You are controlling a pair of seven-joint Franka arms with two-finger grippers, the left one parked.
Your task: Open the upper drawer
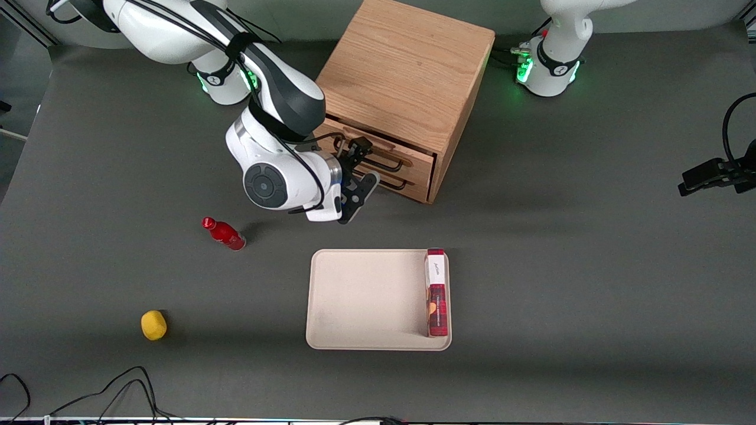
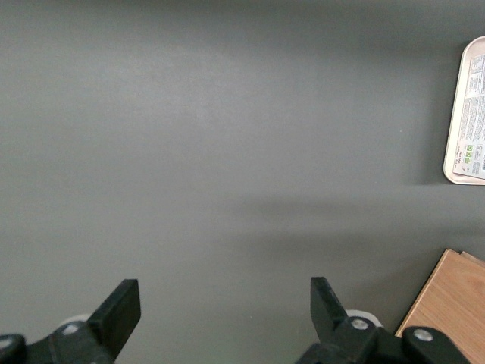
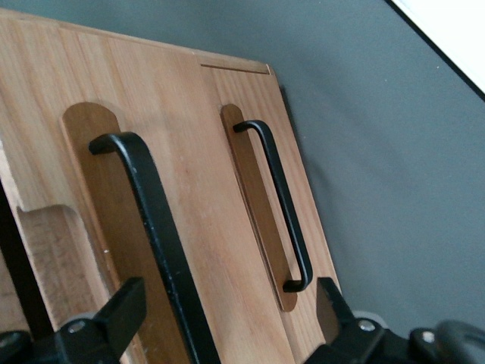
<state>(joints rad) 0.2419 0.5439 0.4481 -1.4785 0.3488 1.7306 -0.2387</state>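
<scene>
Gripper (image 1: 358, 177): at the cabinet's drawer front, fingers spread and holding nothing. In the wrist view one fingertip (image 3: 125, 307) shows on each side of the upper drawer's handle (image 3: 155, 235); whether either pad touches the bar cannot be told.

Upper drawer (image 1: 378, 152): top of two in the cabinet (image 1: 407, 71), black wire handle over a rounded wooden strip. A dark gap shows along its top edge in the wrist view.

Lower drawer (image 3: 261, 189): directly beneath, with a like black handle (image 3: 280, 212), clear of the fingers.

Cabinet: light oak, standing on the dark grey table (image 1: 590, 265), between the two arm bases, drawer fronts turned toward the front camera.

Tray (image 1: 366, 301): beige, nearer the front camera than the cabinet. Carton (image 1: 436, 292): red and white, lying in the tray along its edge toward the parked arm.

Bottle (image 1: 224, 234): red, lying on the table near the gripper, toward the working arm's end.

Yellow ball (image 1: 153, 325): on the table, nearer the front camera than the bottle, well apart from the tray.
</scene>
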